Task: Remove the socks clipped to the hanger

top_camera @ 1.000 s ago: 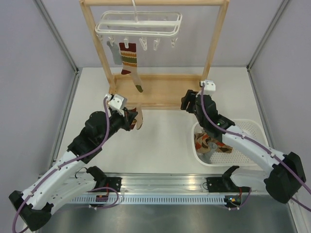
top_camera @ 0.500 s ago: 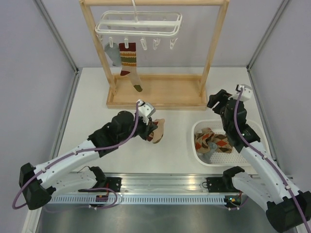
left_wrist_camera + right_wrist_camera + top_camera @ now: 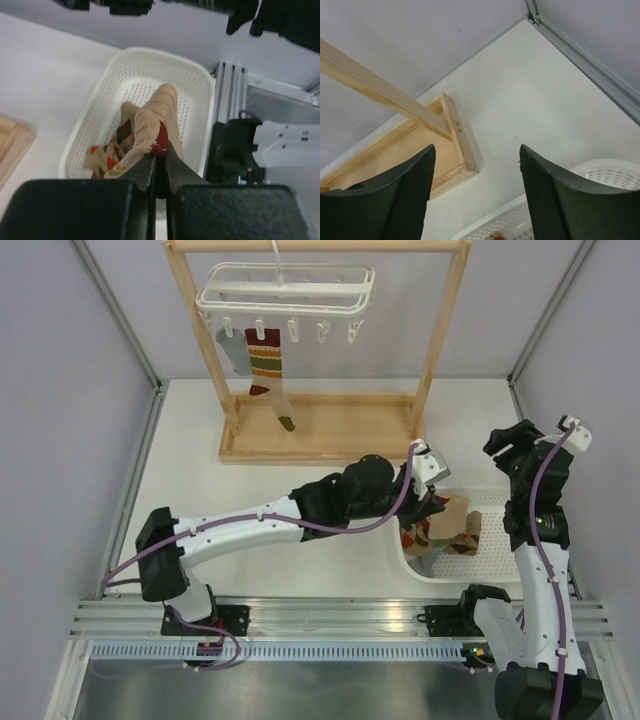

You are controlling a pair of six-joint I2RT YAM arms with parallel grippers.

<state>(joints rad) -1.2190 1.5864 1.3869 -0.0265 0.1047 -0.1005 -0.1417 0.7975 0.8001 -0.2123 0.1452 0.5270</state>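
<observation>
The white hanger (image 3: pixel 285 288) hangs from the wooden rack, with a grey sock (image 3: pixel 228 348) and a red-brown-tan striped sock (image 3: pixel 266 365) clipped at its left end. My left gripper (image 3: pixel 436 504) (image 3: pixel 160 156) reaches across to the right and is shut on a tan sock (image 3: pixel 460 523) (image 3: pixel 156 117) by its red edge. That sock dangles over the white basket (image 3: pixel 505 562) (image 3: pixel 150 54), where argyle socks (image 3: pixel 418 536) (image 3: pixel 111 149) lie. My right gripper (image 3: pixel 512 444) (image 3: pixel 476 192) is raised at the far right, open, nothing between its fingers.
The wooden rack base (image 3: pixel 320 430) (image 3: pixel 395 150) stands at the back middle of the table. The basket rim (image 3: pixel 602 172) lies well below my right gripper. The left arm spans the table in front of the rack. A metal rail (image 3: pixel 330 625) runs along the near edge.
My left arm swung right, carrying the tan sock from the table's middle to over the basket. My right arm drew back to the right and rose.
</observation>
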